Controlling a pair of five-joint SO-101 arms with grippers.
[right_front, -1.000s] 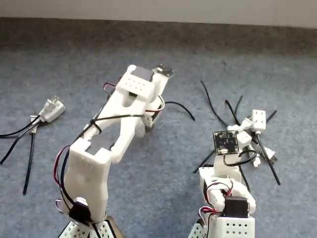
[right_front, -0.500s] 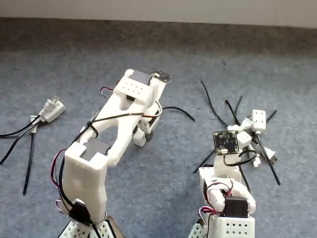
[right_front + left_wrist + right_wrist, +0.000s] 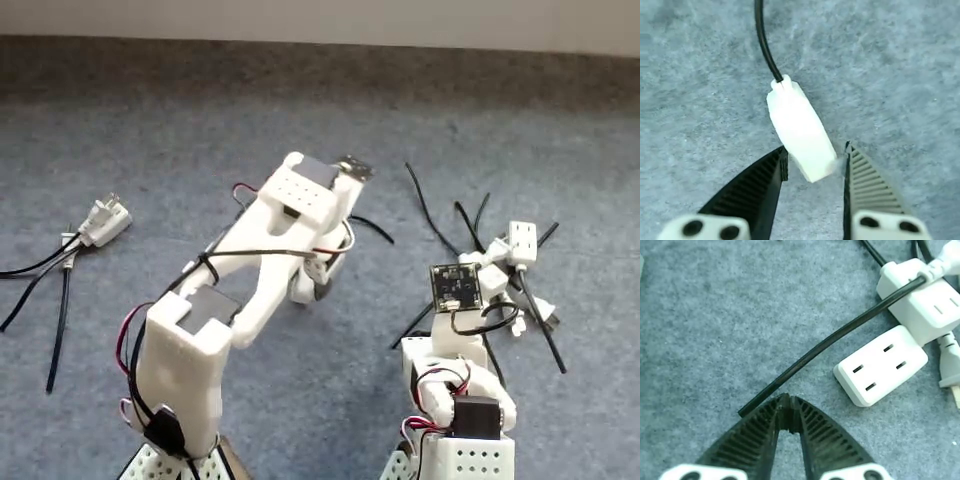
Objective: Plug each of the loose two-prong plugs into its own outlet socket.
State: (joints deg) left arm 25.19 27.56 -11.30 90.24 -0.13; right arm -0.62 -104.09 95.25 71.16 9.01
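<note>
We see the left arm [image 3: 200, 350] stretched from the near edge toward the middle of the table [image 3: 330, 100], and the right arm [image 3: 470, 410] folded at the near right. Between the tips of the left gripper [image 3: 815, 151] sits the end of an outlet socket block, not pinched from both sides, its cord [image 3: 764, 45] running away from the gripper. A plug [image 3: 105, 220] lies at the far left, well apart from both arms. The other outlet sockets [image 3: 515, 245] cluster at the right, just beyond the right arm. The right gripper [image 3: 789, 412], fingertips meeting, sits just beside a loose cord [image 3: 830, 342] that runs over one socket block [image 3: 920, 297]; another socket [image 3: 880, 365] lies beside that cord, right against the block
</note>
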